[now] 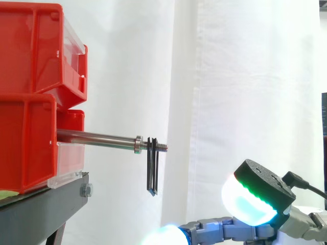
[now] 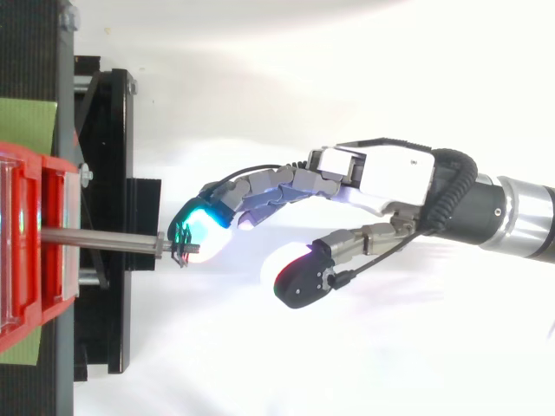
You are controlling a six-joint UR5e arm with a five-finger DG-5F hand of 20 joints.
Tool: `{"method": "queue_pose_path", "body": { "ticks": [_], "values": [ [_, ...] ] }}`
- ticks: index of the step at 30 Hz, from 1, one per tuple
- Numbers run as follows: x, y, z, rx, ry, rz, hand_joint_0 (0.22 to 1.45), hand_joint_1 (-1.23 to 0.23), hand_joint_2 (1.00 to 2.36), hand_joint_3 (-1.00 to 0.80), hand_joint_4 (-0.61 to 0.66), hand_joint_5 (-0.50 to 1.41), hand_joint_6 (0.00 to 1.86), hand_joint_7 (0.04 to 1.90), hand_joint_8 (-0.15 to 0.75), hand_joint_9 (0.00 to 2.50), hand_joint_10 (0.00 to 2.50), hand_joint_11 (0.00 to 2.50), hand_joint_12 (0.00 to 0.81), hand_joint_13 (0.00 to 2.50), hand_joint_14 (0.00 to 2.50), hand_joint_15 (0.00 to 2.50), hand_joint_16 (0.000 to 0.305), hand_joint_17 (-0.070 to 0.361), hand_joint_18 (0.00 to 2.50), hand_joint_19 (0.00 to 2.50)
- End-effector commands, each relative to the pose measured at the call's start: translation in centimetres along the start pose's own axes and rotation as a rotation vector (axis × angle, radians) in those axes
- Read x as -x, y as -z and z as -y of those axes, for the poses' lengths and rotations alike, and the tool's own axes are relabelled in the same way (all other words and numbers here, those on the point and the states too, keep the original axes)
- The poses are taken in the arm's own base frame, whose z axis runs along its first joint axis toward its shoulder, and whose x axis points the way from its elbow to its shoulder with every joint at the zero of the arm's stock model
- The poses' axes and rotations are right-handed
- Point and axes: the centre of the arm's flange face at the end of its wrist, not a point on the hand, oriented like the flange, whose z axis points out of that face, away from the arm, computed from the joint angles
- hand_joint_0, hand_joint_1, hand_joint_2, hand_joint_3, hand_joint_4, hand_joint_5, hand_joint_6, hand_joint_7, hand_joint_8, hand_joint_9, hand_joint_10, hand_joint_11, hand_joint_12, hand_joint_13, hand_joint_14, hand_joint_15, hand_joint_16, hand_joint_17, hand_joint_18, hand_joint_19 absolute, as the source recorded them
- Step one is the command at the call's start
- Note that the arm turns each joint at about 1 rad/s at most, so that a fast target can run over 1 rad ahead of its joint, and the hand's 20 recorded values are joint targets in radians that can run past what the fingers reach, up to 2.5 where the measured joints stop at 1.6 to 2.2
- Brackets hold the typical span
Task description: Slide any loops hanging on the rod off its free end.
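Hand [image 2: 381, 178] open and empty, low right of the loops [image 1: 152, 166].
Rise to the rod [image 1: 97, 137], hook them from their left, draw rightward.

Horizontal steel rod [image 1: 97, 137] sticking out rightward from red bins [image 1: 25, 143]. Metal collar [image 1: 138, 144] near threaded free end [image 1: 161, 148]. Thin black loops [image 1: 153, 171] hanging straight down on thread, just past collar, bunched together, close to tip.

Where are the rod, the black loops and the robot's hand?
rod [image 1: 97, 137]: side view, middle of its shiny shaft.
black loops [image 1: 151, 171]: side view, the part hanging below the rod.
hand [image 2: 390, 178]: top view, its white body behind the fingers.
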Motion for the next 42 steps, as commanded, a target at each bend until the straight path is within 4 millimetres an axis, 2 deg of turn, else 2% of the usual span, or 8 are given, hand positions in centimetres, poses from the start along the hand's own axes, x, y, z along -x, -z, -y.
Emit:
{"method": "queue_pose_path", "body": {
  "ticks": [1, 6, 11, 15, 30, 42],
  "values": [
    [-0.1, -0.4, -0.2, 0.017, 0.052, 0.001, 0.57, -0.55, 1.0, -0.45, 0.25, -0.21, 0.5, 0.64, 0.282, 0.5, 0.0, 0.0, 0.302, 0.38, 0.0, 0.0, 0.046, 0.104, 0.58, 0.33],
    [0.0, -0.9, 1.7, 0.026, 0.121, 0.002, 0.57, -0.55, 1.0, -0.45, 0.25, -0.21, 0.5, 0.64, 0.281, 0.5, 0.0, 0.0, 0.306, 0.38, 0.0, 0.0, 0.046, 0.104, 0.59, 0.34],
    [-0.7, -3.6, 4.2, 0.051, 0.111, -0.03, 0.57, -0.55, 1.0, -0.45, 0.25, -0.21, 0.5, 0.65, 0.283, 0.5, 0.0, 0.0, 0.309, 0.4, 0.0, 0.0, 0.047, 0.105, 0.6, 0.34],
    [-0.4, -5.6, 3.6, 0.079, 0.117, -0.057, 0.57, -0.55, 1.0, -0.45, 0.25, -0.21, 0.5, 0.65, 0.283, 0.5, 0.0, 0.0, 0.31, 0.41, 0.0, 0.0, 0.047, 0.106, 0.61, 0.35],
    [2.0, -6.3, 3.0, 0.143, 0.189, -0.091, 0.57, -0.55, 1.0, -0.45, 0.25, -0.2, 0.5, 0.65, 0.285, 0.51, 0.0, 0.0, 0.312, 0.44, 0.0, 0.0, 0.047, 0.106, 0.65, 0.37],
    [2.3, -6.4, 2.7, 0.163, 0.194, -0.147, 0.57, -0.54, 1.0, -0.44, 0.26, -0.2, 0.5, 0.65, 0.287, 0.52, 0.0, 0.0, 0.317, 0.51, 0.0, 0.0, 0.048, 0.108, 0.7, 0.39]
  ]
}}
